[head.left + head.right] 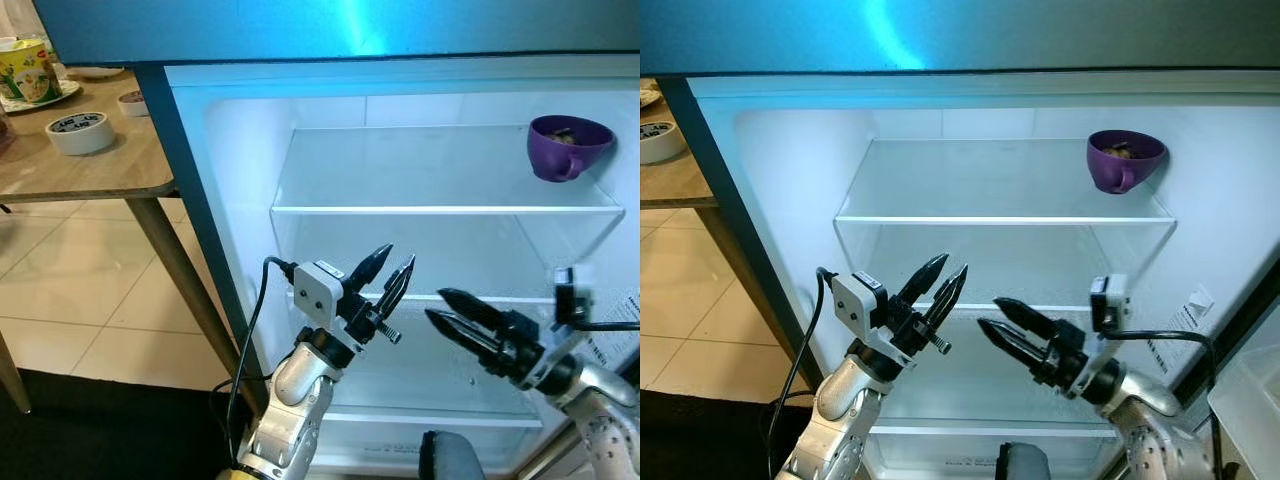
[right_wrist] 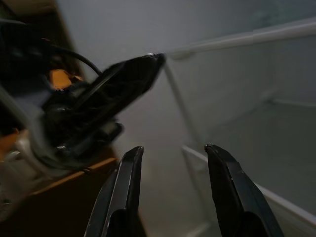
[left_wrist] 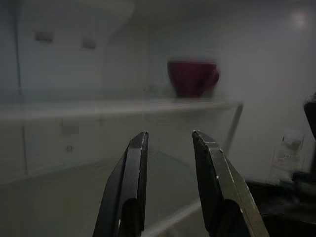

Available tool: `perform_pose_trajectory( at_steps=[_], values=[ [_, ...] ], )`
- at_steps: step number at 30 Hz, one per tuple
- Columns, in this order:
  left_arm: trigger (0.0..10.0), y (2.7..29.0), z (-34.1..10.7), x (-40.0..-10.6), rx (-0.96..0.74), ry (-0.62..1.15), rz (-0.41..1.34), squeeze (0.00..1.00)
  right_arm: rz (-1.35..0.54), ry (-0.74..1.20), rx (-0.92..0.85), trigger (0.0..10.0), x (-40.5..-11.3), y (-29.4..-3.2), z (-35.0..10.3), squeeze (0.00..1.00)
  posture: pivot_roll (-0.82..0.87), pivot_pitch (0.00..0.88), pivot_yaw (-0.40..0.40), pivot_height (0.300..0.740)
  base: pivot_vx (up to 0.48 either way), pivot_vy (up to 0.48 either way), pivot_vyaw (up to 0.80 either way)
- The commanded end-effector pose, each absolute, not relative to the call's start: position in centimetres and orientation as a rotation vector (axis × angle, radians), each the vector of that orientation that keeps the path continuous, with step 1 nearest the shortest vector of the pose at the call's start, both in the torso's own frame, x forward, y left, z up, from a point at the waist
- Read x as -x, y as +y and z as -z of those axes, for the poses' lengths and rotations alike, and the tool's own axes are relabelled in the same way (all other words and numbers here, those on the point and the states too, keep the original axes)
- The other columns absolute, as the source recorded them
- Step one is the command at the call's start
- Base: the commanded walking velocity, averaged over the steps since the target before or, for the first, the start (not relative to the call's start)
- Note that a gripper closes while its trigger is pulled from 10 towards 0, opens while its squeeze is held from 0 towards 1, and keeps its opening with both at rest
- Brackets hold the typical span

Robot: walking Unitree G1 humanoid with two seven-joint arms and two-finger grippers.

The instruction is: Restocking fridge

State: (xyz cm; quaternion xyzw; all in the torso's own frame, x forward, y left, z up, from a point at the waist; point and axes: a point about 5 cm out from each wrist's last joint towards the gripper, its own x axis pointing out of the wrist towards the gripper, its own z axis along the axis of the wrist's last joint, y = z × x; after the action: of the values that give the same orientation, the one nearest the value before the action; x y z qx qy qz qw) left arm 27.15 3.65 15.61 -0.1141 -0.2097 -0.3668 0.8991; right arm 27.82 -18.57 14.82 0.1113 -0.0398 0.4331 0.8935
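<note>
Holding both grippers up before the open fridge [image 1: 240, 200], we carry nothing: the left gripper [image 1: 388, 272] and the right gripper [image 1: 442, 305] each have their fingers parted and empty. Beyond them, a purple cup [image 1: 566, 147] sits at the right of the upper glass shelf [image 1: 400, 208]. We judge we are between items; next we must turn to the table [image 1: 90, 170] for stock.
</note>
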Motion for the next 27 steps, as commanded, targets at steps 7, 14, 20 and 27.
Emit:
perform_pose_trajectory(
  at_steps=[7,14,20,27],
  values=[
    [10.0,3.5,-11.4,-26.3,0.277,-0.261,0.737,0.0,-0.812,-0.033,-0.243,10.0,-28.8,-17.1,-12.7,0.0,-0.1,0.068,0.038,0.45,0.0,0.0,0.0],
    [10.0,3.8,-9.0,-26.0,0.292,-0.155,0.706,0.0,-0.718,-0.067,-0.288,10.0,-30.4,-15.7,-12.4,0.0,-0.09,0.066,0.036,0.45,0.0,0.0,0.0],
    [10.0,3.8,-7.1,-25.9,0.247,-0.058,0.688,0.0,-0.719,-0.04,-0.298,10.0,-30.3,-16.1,-11.8,0.0,-0.09,0.065,0.03,0.45,0.0,0.0,0.0],
    [10.0,3.3,-5.9,-25.5,0.221,0.005,0.73,0.0,-0.726,-0.043,-0.391,10.0,-30.0,-17.0,-11.2,0.0,-0.09,0.065,0.03,0.455,0.0,0.0,0.0]
  ],
)
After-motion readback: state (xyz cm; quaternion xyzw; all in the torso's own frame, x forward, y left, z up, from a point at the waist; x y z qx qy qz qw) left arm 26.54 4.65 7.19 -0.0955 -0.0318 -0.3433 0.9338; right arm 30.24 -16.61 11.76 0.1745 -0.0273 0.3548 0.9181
